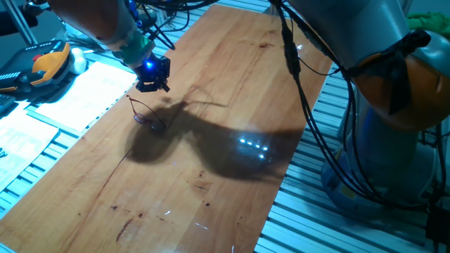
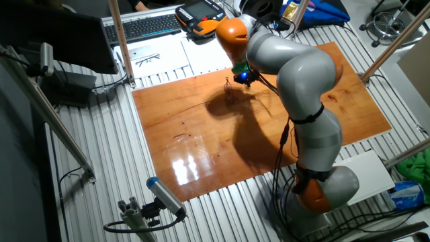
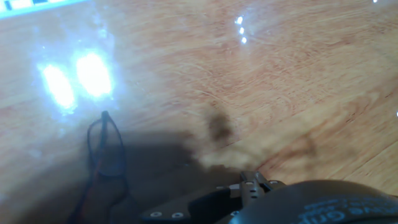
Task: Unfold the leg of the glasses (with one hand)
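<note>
The glasses [image 1: 146,117] are tiny reddish-brown wire spectacles on the wooden table, in the arm's shadow. One slim leg sticks up and to the left. They also show in the other fixed view [image 2: 229,91] and at the lower left of the hand view [image 3: 102,147]. The hand [image 1: 155,87] is a small black gripper with a blue light on a grey-white arm with orange joints. It hovers just above and to the right of the glasses, apart from them, and holds nothing. It also shows in the other fixed view [image 2: 243,76]. Its jaws are shut.
The wooden table [image 1: 232,190] lies on a slatted metal bench. White paper sheets [image 1: 81,95] and an orange-and-black handheld device [image 1: 42,67] lie left of the board. Black cables [image 1: 302,91] hang from the arm. A keyboard [image 2: 141,27] sits behind the board.
</note>
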{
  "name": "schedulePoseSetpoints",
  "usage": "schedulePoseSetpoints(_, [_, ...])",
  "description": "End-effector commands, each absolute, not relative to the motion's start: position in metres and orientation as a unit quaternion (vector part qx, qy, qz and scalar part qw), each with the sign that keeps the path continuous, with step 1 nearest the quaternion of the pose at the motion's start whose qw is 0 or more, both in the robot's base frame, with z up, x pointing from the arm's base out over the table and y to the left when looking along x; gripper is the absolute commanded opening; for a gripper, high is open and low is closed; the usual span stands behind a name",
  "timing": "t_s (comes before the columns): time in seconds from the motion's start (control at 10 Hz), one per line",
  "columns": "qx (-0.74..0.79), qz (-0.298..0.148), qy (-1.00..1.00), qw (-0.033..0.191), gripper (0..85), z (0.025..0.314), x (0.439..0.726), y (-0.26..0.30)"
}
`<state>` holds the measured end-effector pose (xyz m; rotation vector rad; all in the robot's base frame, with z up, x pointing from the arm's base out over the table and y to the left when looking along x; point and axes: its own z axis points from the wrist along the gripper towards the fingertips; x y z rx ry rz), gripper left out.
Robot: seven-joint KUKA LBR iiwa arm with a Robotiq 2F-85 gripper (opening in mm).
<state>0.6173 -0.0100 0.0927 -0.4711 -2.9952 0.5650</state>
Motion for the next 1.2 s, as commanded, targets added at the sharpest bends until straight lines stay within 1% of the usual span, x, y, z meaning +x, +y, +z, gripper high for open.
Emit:
schedulePoseSetpoints(0.0, [-0.156,0.184,-0.97,0.031,0.0,0.093,0.619,-0.007])
schedulePoseSetpoints(0.2, [-0.162,0.186,-0.969,0.034,0.0,0.092,0.623,-0.002])
schedulePoseSetpoints(0.5, [-0.162,0.185,-0.969,0.032,0.0,0.089,0.624,0.0])
schedulePoseSetpoints(0.8, [-0.157,0.182,-0.97,0.026,0.0,0.091,0.629,0.011])
schedulePoseSetpoints(1.1, [-0.157,0.169,-0.973,0.011,0.0,0.09,0.63,0.023])
